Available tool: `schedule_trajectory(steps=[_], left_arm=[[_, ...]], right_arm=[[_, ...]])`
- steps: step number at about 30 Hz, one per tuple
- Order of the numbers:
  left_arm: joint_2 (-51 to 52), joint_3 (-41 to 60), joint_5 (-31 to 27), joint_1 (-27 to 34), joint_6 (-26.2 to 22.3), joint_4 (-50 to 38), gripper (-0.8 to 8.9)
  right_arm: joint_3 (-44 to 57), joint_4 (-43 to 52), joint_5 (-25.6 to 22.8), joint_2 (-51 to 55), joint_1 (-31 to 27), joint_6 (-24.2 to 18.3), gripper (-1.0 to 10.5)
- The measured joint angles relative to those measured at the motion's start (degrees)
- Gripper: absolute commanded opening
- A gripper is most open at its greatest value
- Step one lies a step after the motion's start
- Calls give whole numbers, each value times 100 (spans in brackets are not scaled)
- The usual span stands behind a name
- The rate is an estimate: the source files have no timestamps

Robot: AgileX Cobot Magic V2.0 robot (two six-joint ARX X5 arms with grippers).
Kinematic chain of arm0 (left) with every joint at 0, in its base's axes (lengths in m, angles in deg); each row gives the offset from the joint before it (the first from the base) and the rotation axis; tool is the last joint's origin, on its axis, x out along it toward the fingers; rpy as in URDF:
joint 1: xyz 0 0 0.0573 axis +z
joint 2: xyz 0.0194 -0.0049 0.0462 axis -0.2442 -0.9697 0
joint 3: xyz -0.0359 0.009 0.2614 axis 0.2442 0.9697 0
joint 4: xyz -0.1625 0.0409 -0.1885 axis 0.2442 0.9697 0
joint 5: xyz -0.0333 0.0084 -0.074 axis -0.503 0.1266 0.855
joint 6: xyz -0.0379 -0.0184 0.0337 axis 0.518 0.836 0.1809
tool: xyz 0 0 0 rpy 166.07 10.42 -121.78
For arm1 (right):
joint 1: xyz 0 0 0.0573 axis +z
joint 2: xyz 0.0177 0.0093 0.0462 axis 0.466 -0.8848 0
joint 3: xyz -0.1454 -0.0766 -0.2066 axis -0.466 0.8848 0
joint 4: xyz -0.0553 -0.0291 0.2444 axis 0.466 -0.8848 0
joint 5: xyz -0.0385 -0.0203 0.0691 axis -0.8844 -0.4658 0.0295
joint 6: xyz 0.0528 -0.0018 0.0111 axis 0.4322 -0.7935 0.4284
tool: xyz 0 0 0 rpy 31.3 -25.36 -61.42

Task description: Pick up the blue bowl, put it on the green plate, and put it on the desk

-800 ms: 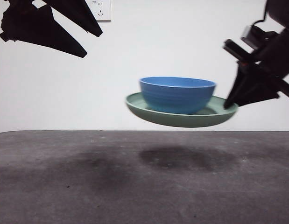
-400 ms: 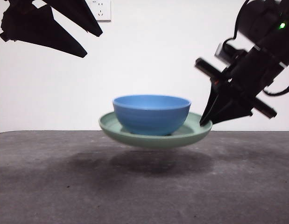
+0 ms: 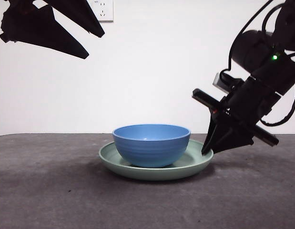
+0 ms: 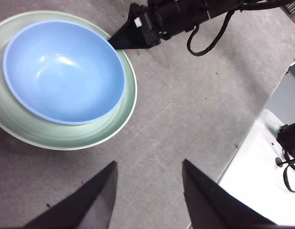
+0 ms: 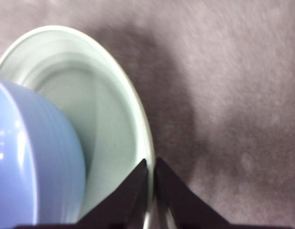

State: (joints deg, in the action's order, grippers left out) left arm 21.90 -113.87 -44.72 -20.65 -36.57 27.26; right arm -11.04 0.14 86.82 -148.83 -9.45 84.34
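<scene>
The blue bowl [image 3: 151,144] sits inside the green plate [image 3: 195,163], and the plate rests on the desk [image 3: 52,191]. My right gripper [image 3: 206,151] comes down from the right and is shut on the plate's right rim. The right wrist view shows that gripper [image 5: 151,168] pinching the rim of the plate [image 5: 114,119], with the bowl [image 5: 33,162] close beside it. From above, the left wrist view shows the bowl [image 4: 61,71] in the plate [image 4: 66,138]. My left gripper [image 4: 147,171] hangs open high above the desk, apart from both.
A white wall with a socket [image 3: 103,9] stands behind the desk. In the left wrist view a white surface [image 4: 261,176] lies past the desk's edge, with black cables on it.
My right gripper has carried the plate with the bowl down and to the left, from hanging in the air to resting on the desk. The left arm has not moved.
</scene>
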Motion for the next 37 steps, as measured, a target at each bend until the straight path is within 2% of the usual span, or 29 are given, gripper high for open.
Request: schedule_trajectory(steps=[7,12,22,26,31,37], left_arm=[[0,0,0,0,0,4,218],[0,0,0,0,0,4,218],[0,0,0,0,0,4,218],[0,0,0,0,0,4,218],[0,0,0,0,0,7,218],[0,0,0,0,0,7,218]], right_arm=[[0,26,4,-46,0,2,10],[0,28,13,-46,2,7,187],[0,-85,11,129,2,46,187],[0,-358,-144,680,0,0,187],[0,-1014,-249,1589,0,-343,187],[0,-1823,76,2892,7,-885,187]])
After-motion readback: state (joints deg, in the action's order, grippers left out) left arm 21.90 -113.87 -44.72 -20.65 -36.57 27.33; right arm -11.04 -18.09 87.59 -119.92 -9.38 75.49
